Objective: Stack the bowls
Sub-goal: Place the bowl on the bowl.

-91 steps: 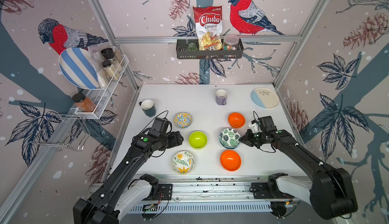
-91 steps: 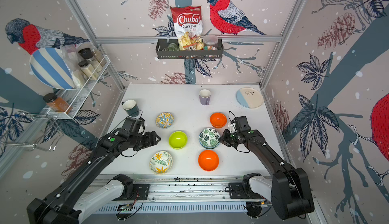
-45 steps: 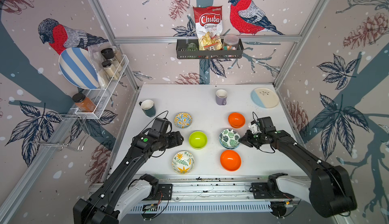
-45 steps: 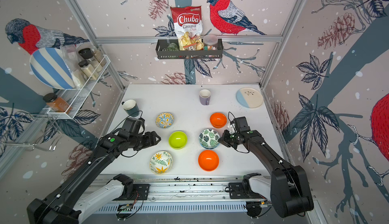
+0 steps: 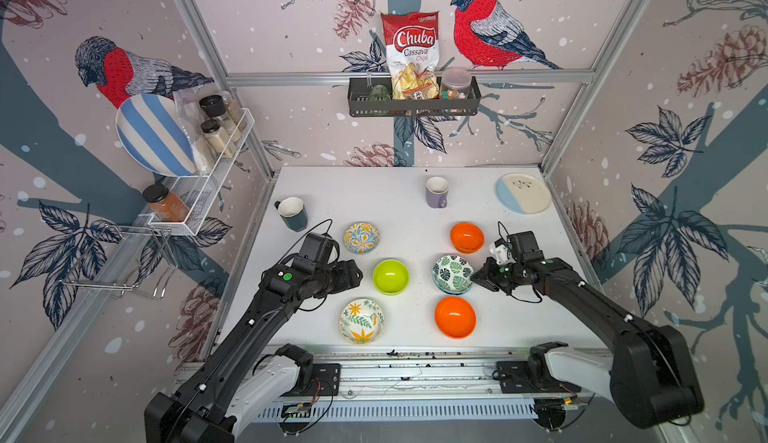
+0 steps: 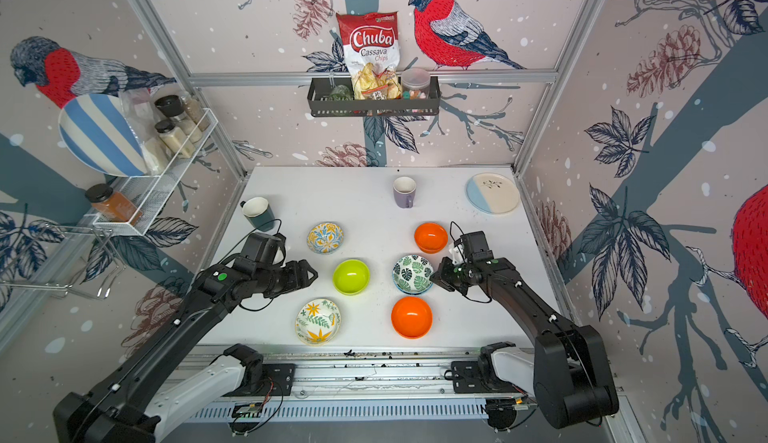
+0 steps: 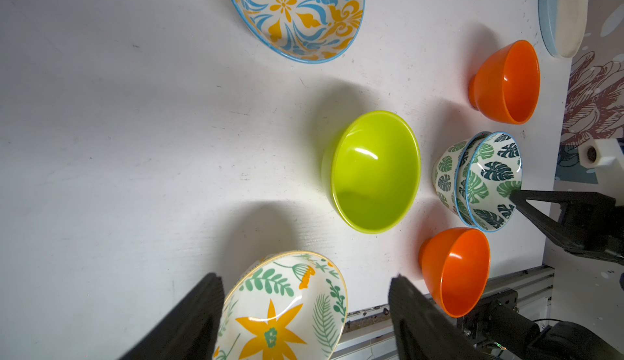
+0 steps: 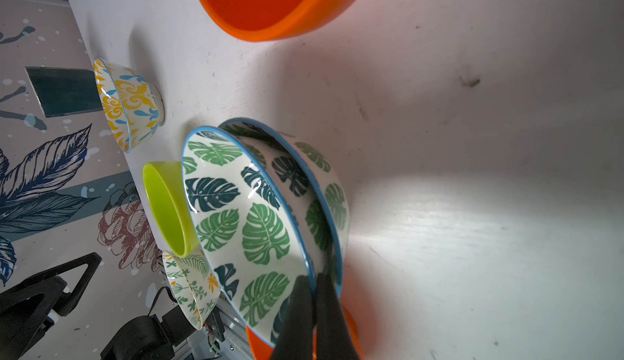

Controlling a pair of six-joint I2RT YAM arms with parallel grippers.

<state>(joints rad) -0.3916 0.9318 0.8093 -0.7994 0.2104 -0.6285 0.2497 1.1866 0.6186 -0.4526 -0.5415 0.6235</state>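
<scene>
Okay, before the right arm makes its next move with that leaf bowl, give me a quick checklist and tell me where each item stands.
1. Grip: the right gripper is closed on the rim of the upper leaf bowl: ok.
2. Nesting: the upper leaf bowl is inside the lower leaf bowl: ok, though it sits tilted.
3. Seating: the upper leaf bowl is fully settled and safe to release: cannot tell.
4. Other arm: the left gripper is open and holds nothing: ok.
5. Clearance: the left gripper is apart from the lime green bowl: ok.
</scene>
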